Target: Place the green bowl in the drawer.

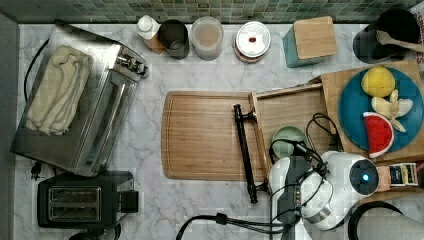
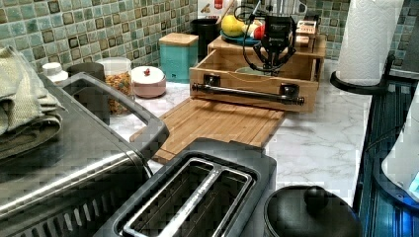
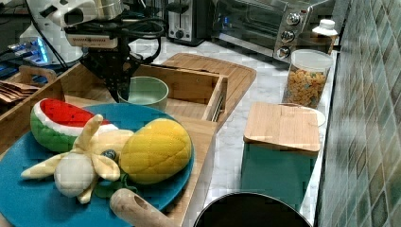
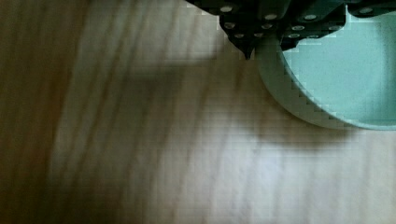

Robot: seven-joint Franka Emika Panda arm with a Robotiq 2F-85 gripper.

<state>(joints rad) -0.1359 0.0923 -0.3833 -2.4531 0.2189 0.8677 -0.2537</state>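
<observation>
we see the green bowl (image 3: 144, 92) sitting upright on the floor of the open drawer (image 1: 292, 112), at about three o'clock from the cutting board (image 1: 205, 135) in the top view. our gripper (image 3: 118, 92) stands over the bowl's rim, one finger (image 4: 243, 35) outside the wall; we cannot tell whether it grips or has let go.

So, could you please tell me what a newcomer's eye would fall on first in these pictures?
Probably the teal-blue plate of plush fruit, a watermelon slice and a yellow pineapple, atop the wooden unit. Just beyond it in the right view, the black tool grips the rim of the green bowl sitting in the open drawer.
</observation>
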